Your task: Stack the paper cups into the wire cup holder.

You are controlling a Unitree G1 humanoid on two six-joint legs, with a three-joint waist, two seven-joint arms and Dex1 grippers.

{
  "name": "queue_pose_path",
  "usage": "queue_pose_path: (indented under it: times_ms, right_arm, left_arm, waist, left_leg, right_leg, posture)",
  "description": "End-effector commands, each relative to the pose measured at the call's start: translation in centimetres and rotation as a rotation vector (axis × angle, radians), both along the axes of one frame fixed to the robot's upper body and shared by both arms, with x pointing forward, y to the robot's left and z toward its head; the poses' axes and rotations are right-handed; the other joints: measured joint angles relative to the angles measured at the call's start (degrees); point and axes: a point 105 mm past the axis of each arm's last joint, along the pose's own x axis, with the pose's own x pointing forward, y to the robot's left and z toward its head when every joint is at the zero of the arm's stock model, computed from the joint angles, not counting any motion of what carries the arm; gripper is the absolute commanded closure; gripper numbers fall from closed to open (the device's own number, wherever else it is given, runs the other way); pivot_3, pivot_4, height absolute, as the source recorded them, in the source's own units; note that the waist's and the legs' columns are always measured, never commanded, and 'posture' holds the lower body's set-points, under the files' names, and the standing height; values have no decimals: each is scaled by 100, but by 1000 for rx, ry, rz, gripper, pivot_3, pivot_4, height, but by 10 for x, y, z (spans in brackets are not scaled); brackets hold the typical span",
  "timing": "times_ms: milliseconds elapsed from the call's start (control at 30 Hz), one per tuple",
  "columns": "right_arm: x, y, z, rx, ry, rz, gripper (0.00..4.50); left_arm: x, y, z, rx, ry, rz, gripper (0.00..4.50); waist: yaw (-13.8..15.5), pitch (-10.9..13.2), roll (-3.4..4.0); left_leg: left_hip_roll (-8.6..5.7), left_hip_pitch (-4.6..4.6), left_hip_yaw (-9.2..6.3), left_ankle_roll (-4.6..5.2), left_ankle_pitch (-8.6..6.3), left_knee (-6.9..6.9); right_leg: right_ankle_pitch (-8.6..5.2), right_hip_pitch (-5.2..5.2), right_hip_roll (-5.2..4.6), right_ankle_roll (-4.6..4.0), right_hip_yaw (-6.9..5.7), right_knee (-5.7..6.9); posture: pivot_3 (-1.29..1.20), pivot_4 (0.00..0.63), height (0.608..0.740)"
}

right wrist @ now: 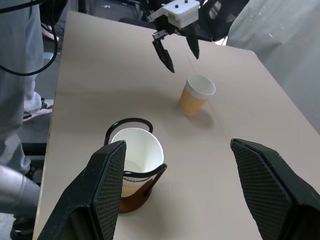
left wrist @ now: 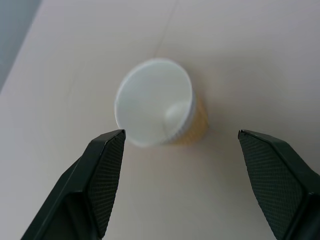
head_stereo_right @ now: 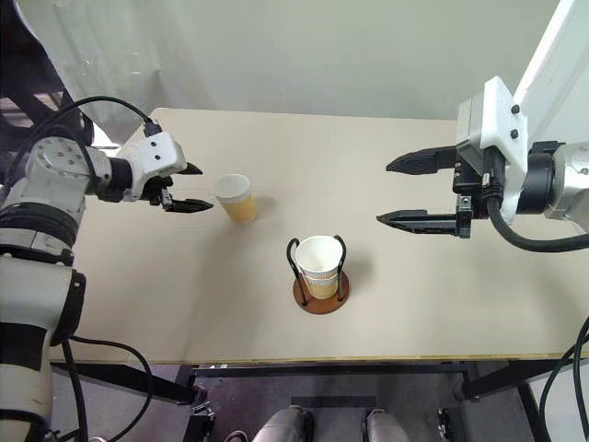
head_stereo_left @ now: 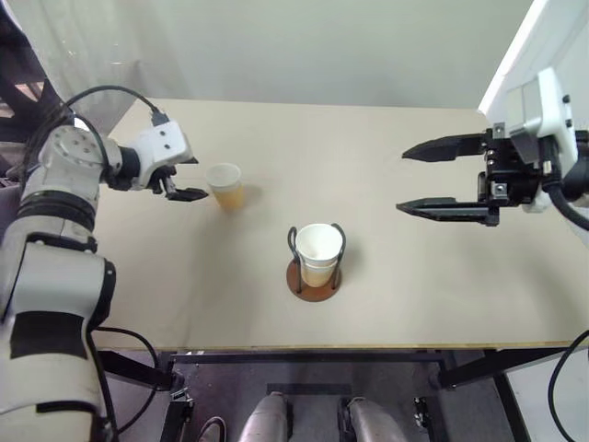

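Paper cups are what this job is about, and from the head's left eye one loose cup (head_stereo_left: 225, 185) stands upright toward the table's (head_stereo_left: 442, 295) left edge, about midway between front and back. The wire cup holder (head_stereo_left: 316, 267) sits nearer the front edge, roughly central, with cups already nested in it (head_stereo_left: 318, 250) (two rims seem to show, one just under the other, though I can't be sure of the count). The left gripper (head_stereo_left: 180, 177) hangs just beside the loose cup, on its left-edge side, jaws spread and empty.

From the right eye, the right gripper (head_stereo_right: 406, 191) floats above the table's right half, well apart from both cup and holder, its two black fingers spread wide with nothing between them.

The left wrist view looks straight down the left arm's fingers (left wrist: 102, 172) at the loose cup (left wrist: 156, 102): its white mouth lies between them but farther out, so nothing is touching yet.

The right wrist view has the holder (right wrist: 131, 192) and its cups (right wrist: 137, 150) close in, with the loose cup (right wrist: 196, 93) and the left gripper (right wrist: 181, 56) beyond, toward the far side.

By my reckoning the job is mostly done: stacked cups are in, and what's left is grasping this last one, carrying it over and dropping it into the stack.
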Motion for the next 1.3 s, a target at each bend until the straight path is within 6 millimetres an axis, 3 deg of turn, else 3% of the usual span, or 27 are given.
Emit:
queue_pose_path:
  times_ms: [33,300,467,767,867,1167,1300]
  right_arm:
    - [-3,-1,12,-4,-54,-4,1076]
    - [-4,-1,11,-17,-50,-14,1076]
    - [-5,-2,10,-25,-44,-24,1076]
    - [-5,-2,11,-32,-43,-29,1076]
    - [-5,-1,10,-34,-41,-29,1076]
    - [-5,-2,10,-42,-34,-36,1076]
    - [-6,-4,11,-45,-35,-42,1076]
  left_arm:
    - [2,-3,-7,2,-5,-1,659]
    - [13,-16,-33,48,-6,20,659]
    - [21,-22,-32,45,-60,49,659]
    - [20,-23,-55,122,-2,47,659]
    - [23,-20,-60,161,-12,76,1238]
    - [30,-20,-49,223,-118,94,4410]
    - [29,-24,-31,171,-119,66,4461]
  waist:
    - [-7,2,4]
    - [-20,1,2]
    - [-27,0,0]
    - [-29,0,1]
    - [-25,1,1]
    - [-20,0,0]
    - [-23,0,1]
  left_leg:
    - [12,-2,-9,-1,1,6]
    - [18,3,-3,-5,8,6]
    - [11,9,5,-5,12,4]
    - [14,11,1,-7,16,6]
    - [16,11,-4,-7,17,7]
    - [15,8,-10,-7,21,9]
    - [5,10,0,-7,22,8]
  right_leg:
    - [2,2,-14,8,10,1]
    - [10,-4,-8,9,9,14]
    - [13,-2,-3,10,12,20]
    - [15,-1,-6,14,17,20]
    - [15,0,-10,13,17,21]
    - [17,0,-14,16,21,21]
    - [16,1,-2,15,15,20]
  posture:
    - [0,150,740]
    - [0,150,740]
    - [0,150,740]
    - [0,150,740]
    - [0,150,740]
    - [0,150,740]
    - [0,150,740]
